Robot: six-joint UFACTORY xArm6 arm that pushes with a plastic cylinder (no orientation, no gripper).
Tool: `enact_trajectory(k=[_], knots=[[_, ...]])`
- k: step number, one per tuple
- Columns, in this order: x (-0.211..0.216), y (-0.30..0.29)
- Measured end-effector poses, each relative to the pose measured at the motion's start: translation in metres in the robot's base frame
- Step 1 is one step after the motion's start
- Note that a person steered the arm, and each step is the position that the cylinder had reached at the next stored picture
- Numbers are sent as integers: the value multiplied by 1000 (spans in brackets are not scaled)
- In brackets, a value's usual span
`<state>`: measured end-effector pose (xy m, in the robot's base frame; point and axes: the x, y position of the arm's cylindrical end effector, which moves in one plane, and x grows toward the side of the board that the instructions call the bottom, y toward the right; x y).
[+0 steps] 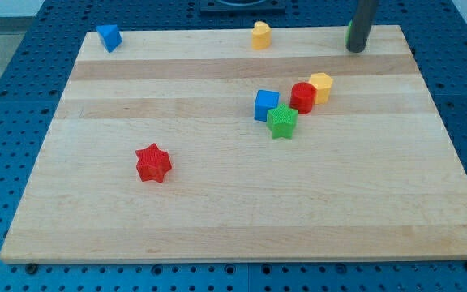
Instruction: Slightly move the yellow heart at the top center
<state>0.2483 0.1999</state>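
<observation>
The yellow heart (261, 35) stands at the top centre of the wooden board (217, 211), close to the top edge. My tip (356, 49) is at the view's top right, well to the right of the heart and apart from it. A thin green sliver shows at the rod's left side; what it belongs to cannot be told.
A blue block (109, 37) sits at the top left corner. A cluster lies right of centre: blue cube (266, 105), green star (282, 122), red cylinder (302, 97), yellow block (321, 86). A red star (153, 163) lies at lower left.
</observation>
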Motion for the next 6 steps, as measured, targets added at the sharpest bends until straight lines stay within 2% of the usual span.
enact_trajectory(k=[1, 2, 3, 5, 6], knots=[[5, -12], [8, -67], [-13, -83], [-15, -135], [-15, -137]])
